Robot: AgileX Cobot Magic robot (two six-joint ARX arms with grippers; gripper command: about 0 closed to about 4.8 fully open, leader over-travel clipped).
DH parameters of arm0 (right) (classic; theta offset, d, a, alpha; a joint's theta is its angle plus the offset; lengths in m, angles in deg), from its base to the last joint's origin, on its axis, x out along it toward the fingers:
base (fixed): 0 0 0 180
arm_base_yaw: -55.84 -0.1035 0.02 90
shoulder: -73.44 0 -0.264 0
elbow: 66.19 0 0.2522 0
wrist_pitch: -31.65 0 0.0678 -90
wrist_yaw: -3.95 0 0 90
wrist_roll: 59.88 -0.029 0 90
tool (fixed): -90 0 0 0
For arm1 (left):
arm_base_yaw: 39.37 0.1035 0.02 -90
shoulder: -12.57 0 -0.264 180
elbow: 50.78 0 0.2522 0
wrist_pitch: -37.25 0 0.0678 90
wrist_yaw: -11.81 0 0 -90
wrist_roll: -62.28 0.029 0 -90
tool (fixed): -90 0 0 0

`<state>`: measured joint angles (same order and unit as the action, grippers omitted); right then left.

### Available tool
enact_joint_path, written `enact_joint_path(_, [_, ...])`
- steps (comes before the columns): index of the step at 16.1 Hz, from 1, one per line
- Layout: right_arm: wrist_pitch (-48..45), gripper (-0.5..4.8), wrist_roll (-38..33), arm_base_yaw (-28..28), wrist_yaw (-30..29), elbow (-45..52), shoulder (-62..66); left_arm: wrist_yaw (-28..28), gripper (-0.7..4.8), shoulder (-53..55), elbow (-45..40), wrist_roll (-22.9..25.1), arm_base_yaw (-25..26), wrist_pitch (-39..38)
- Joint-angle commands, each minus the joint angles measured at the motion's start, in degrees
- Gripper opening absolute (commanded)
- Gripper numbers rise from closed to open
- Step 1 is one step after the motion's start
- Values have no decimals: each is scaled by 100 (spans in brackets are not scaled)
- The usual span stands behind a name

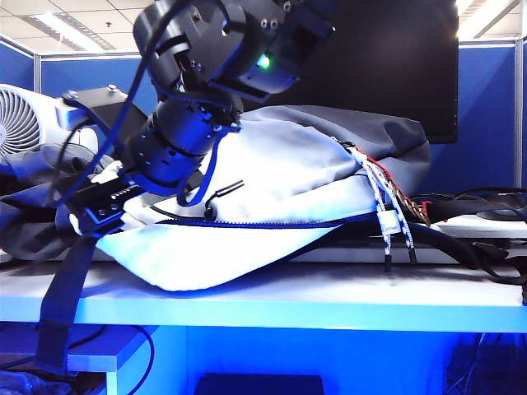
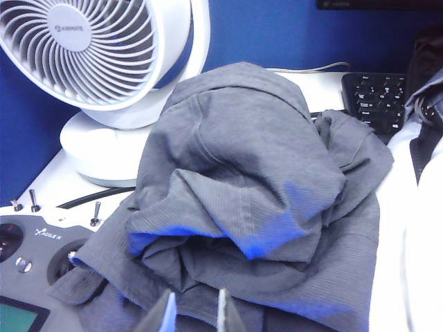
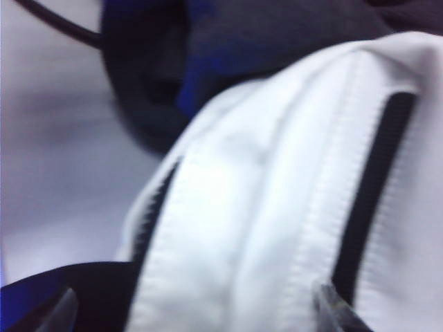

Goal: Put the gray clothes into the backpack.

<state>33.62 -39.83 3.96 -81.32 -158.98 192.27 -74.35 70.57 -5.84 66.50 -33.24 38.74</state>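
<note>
Left gripper (image 2: 192,312), fingers nearly pressed together with nothing visibly pinched, is being held short of the gray clothes (image 2: 249,207), heaped directly ahead beside the backpack (image 2: 415,228). Right gripper (image 3: 194,311), spread wide, is being brought close over the backpack's white fabric; its interior cannot be seen.

I'm seeing blue partitions (image 1: 486,99) standing behind the white table (image 1: 346,300), ceiling lights (image 1: 70,29) glowing overhead, a dark screen (image 1: 395,58) hanging behind.
</note>
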Motion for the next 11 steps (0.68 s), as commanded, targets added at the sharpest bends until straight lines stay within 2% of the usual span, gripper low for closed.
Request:
enact_joint_path(1, [-326,320,-52,28,142,-50,-22,2,94,-11,11,-15,2,61])
enact_joint_path(5, [-334,296,-52,116,151,-50,11,2,94,-11,11,-15,2,63])
enact_joint_path(7, [-398,146,-52,125,212,-50,11,0,94,-11,11,-15,2,63])
enact_joint_path(9, [-439,73,-52,146,205,-50,11,0,94,-11,11,-15,2,63])
enact_joint_path(10, [-439,17,-52,149,210,-50,13,0,94,-11,11,-15,2,66])
enact_joint_path(11, [-461,-6,-52,149,229,-50,13,0,94,-11,11,-15,2,66])
